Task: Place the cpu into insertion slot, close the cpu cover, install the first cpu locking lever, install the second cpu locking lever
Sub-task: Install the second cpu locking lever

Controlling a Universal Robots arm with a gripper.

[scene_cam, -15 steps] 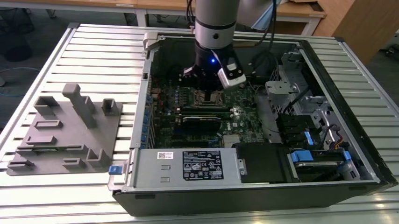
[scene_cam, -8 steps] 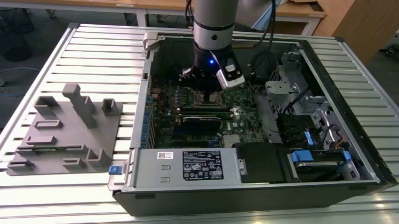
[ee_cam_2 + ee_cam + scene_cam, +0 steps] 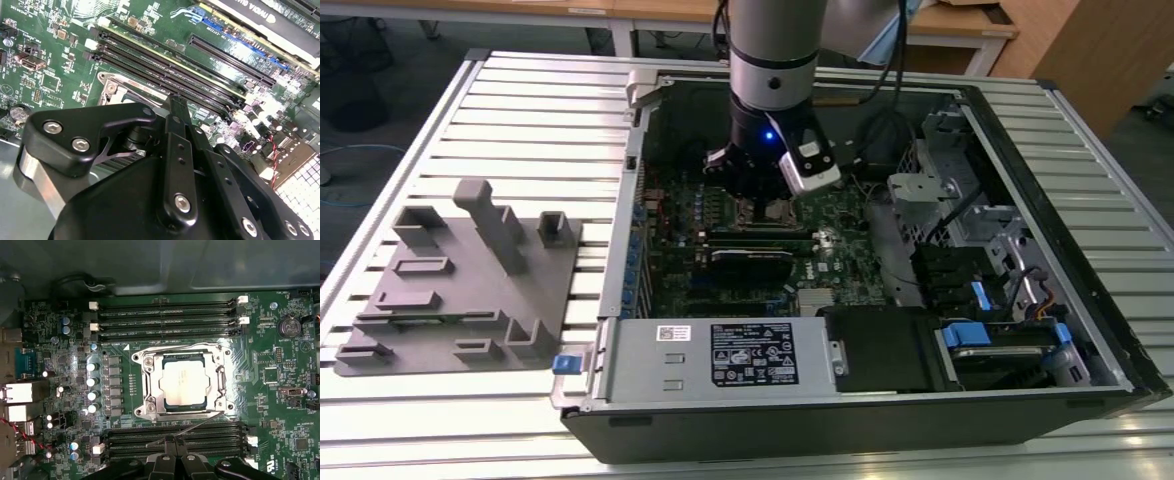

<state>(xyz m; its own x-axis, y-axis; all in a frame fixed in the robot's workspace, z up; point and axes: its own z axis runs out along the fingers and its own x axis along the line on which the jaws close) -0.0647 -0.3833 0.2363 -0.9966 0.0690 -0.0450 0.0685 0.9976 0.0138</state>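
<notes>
CPU (image 3: 183, 384) sits seated in the insertion slot (image 3: 150, 407) with the cpu cover (image 3: 216, 382) folded down over its edges, mid-board between the memory slots (image 3: 165, 320). One thin locking lever (image 3: 197, 424) looks sprung up, so I'd guess it could slip off the fingertips. End effector (image 3: 174, 444), fingers pressed together, hovers just beside the socket at that lever.

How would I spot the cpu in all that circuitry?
In the first wrist view, find the green motherboard, with long black memory slots in banks on two opposite sides of a silvery cpu cover. The cpu lies inside that frame: a flat, dull silver-grey square, the only plain metal plate among the parts there.
</notes>
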